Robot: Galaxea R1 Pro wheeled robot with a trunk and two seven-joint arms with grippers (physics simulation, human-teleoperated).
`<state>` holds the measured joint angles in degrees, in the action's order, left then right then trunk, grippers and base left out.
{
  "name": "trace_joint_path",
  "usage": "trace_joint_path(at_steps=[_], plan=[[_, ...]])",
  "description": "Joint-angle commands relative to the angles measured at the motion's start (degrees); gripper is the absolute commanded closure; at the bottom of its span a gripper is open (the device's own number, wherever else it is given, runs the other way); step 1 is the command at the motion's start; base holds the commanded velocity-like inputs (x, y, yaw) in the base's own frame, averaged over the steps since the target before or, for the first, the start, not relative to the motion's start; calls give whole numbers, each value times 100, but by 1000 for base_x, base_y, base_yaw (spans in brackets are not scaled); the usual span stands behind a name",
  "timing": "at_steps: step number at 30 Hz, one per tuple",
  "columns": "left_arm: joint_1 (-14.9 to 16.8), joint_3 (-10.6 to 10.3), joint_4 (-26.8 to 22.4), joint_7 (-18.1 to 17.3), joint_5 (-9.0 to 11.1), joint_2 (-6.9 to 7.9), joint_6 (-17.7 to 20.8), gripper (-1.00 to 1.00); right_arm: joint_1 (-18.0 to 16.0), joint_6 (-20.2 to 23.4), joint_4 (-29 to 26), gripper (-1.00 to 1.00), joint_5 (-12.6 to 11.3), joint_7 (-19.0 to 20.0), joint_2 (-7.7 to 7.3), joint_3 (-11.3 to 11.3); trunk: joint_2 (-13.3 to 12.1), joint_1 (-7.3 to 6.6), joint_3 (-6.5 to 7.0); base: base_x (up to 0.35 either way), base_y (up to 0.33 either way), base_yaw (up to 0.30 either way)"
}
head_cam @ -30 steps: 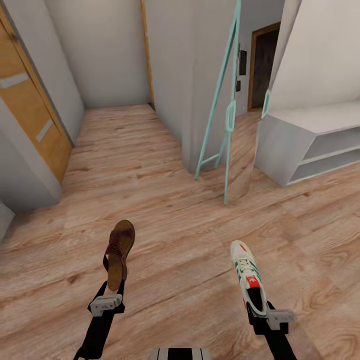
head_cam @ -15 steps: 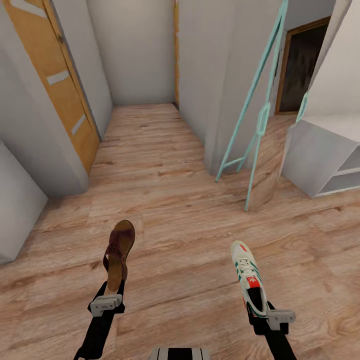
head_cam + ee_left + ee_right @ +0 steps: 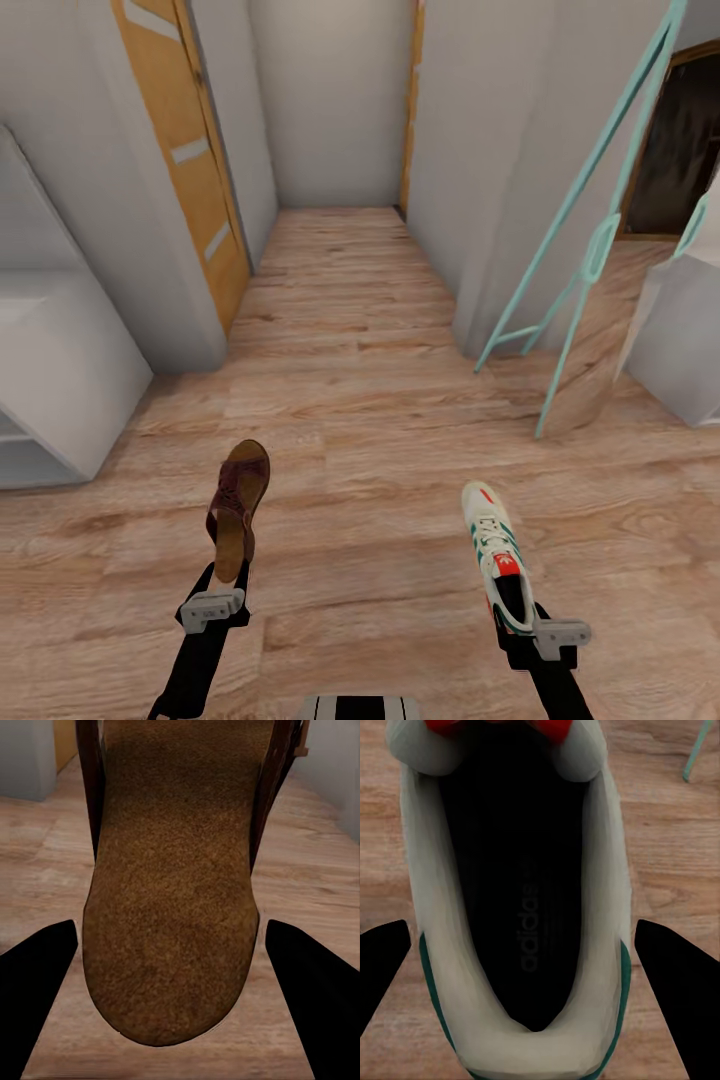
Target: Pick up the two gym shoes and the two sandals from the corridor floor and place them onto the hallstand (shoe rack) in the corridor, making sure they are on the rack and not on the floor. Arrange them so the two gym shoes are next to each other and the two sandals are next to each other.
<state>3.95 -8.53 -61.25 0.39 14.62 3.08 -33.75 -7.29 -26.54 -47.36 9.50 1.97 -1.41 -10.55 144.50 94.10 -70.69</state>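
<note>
**Currently: one sandal and one gym shoe carried above the corridor floor**

Left gripper: a dark brown sandal is held by its heel end, toe pointed away from the robot. In the left wrist view the tan footbed of the sandal is seen between the two black fingers; a narrow gap shows on each side at this angle, so contact with the pads cannot be confirmed there. From the head view the sandal is carried clear of the floor, so the jaws are taken as clamped on it.

Right gripper: a white gym shoe with green side stripes and a red-orange tongue patch is held at the heel, toe pointed away. In the right wrist view the dark opening of the gym shoe is seen from above, with a black finger on either side of the heel. The jaws are recorded as closed on the shoe.

The corridor floor of light wood-grain planks is seen below both items. A light-grey unit is seen at the left edge of the head view, and another grey unit at the right edge. A teal-framed mirror stands on its own legs on the floor on the right. A wooden door is noted on the left wall.
</note>
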Motion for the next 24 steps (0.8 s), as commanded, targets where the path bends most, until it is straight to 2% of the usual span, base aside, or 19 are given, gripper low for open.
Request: trace_joint_path(at_steps=[1, 16, 24], plan=[[0, 0, -1, -4, -3, 0, 0, 100, 0, 0, -1, 100, -1, -3, 0, 0, 0, 0, 0, 0, 0, 293], [0, 0, -1, -11, -3, 0, 0, 100, 0, 0, -1, 100, -1, -11, 0, 0, 0, 0, 0, 0, 0, 291], [0, 6, 17, -12, 3, 0, 6, 100, -5, 0, -1, 100, -4, -5, 0, -6, 0, 0, 0, 0, 45, 128]])
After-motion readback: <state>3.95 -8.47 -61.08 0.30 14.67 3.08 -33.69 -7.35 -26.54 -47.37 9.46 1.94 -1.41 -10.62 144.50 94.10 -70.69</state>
